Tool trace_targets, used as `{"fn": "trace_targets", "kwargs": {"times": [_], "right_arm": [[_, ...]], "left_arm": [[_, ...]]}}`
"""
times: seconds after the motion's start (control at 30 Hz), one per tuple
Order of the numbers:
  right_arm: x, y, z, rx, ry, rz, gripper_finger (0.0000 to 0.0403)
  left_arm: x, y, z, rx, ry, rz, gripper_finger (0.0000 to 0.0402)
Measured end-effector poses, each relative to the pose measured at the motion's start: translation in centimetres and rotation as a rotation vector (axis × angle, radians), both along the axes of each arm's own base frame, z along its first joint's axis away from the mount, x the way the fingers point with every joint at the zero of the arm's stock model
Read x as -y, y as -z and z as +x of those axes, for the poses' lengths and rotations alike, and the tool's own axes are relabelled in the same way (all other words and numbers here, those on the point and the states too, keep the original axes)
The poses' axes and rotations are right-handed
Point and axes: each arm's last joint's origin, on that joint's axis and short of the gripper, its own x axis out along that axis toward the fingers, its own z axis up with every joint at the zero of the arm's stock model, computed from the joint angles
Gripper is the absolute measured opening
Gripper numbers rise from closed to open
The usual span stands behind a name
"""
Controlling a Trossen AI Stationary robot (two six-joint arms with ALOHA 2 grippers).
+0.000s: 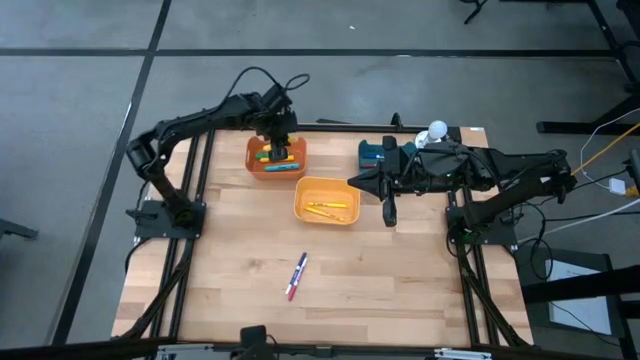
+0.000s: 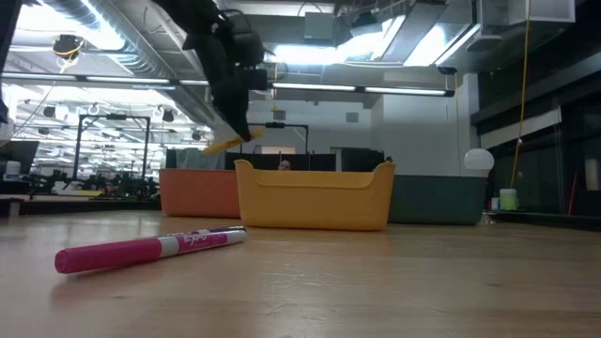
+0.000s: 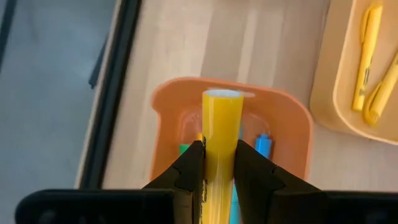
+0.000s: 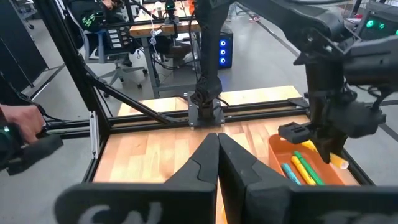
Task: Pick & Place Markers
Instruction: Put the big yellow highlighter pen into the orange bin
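Observation:
My left gripper [image 1: 281, 138] hangs over the orange bin [image 1: 255, 160] at the table's far left, shut on a yellow marker [image 3: 221, 127]. The bin holds green, blue and yellow markers [image 1: 279, 156]. Next to it, the yellow bin [image 1: 300, 205] holds yellow markers [image 1: 327, 209]. A pink marker [image 2: 141, 250] and a blue one [image 1: 301, 264] lie side by side on the bare wood near the front. My right gripper [image 4: 217, 142] waits shut, raised over the table's far right. My left gripper pinches the yellow marker's barrel [image 3: 221, 158] between its two fingers [image 3: 190, 168], one on each side. The fingers come slanting down from above. The marker is lifted clear over the orange bin and tilted, its flat end [image 3: 222, 94] reaching past the fingertips.
A teal bin [image 1: 372, 152] stands at the far right, partly under the right arm. Black frame rails [image 1: 185, 230] run along the table's left and right sides. Bare wood lies open across the near half around the two loose markers.

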Motion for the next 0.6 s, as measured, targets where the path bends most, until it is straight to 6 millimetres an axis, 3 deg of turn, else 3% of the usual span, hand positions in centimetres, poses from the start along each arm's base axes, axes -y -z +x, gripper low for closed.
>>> {"fn": "trace_targets", "kwargs": {"times": [0.6], "right_arm": [[0.0, 0.2, 0.0, -0.017, 0.002, 0.008, 0.0005]], "left_arm": [[-0.5, 4.8, 0.6, -0.137, 0.034, -0.101, 0.0062]]}}
